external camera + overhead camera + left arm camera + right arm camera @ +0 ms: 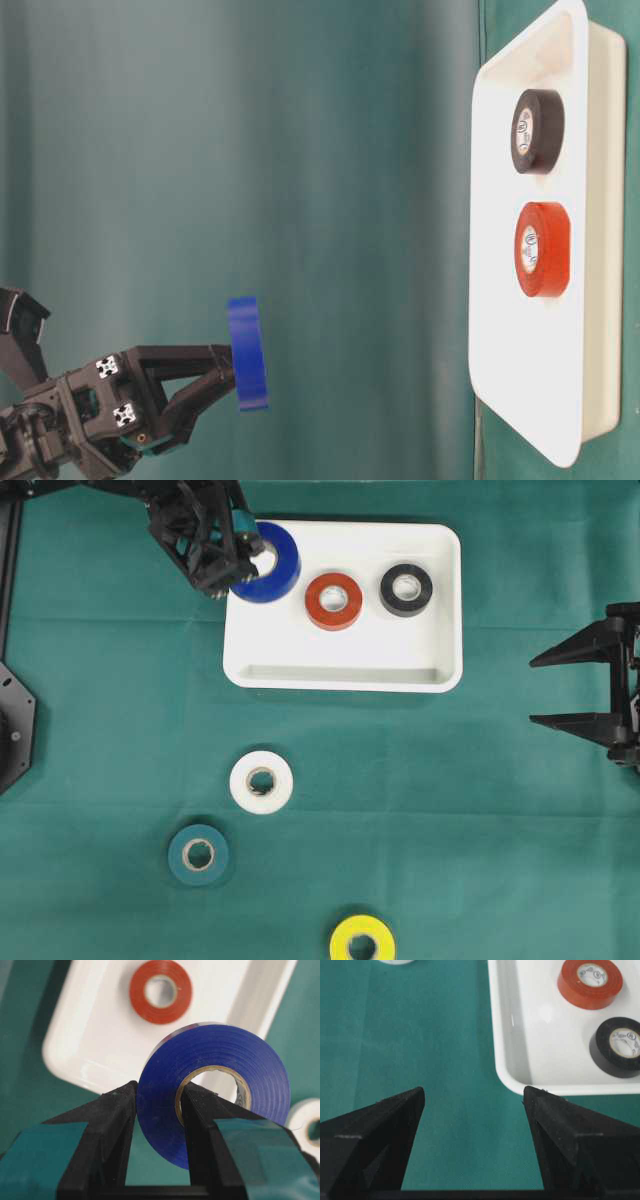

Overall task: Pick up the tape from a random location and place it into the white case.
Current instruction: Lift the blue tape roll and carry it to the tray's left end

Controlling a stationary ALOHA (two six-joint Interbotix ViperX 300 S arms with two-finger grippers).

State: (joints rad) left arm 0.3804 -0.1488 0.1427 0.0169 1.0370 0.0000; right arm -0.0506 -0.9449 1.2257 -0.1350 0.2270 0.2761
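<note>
My left gripper [252,560] is shut on a blue tape roll [275,565], one finger through its core and the other outside its wall [161,1091]. It holds the roll [247,352] in the air over the back left corner of the white case [340,675]. A red roll [334,600] and a black roll [406,589] lie flat inside the case. My right gripper [535,691] stands open at the right edge, nothing between its fingers [473,1092], just outside a corner of the case [530,1060].
Three rolls lie on the green cloth in front of the case: a white one [261,782], a teal one [198,854] and a yellow one [362,943] at the front edge. The case's front third holds nothing.
</note>
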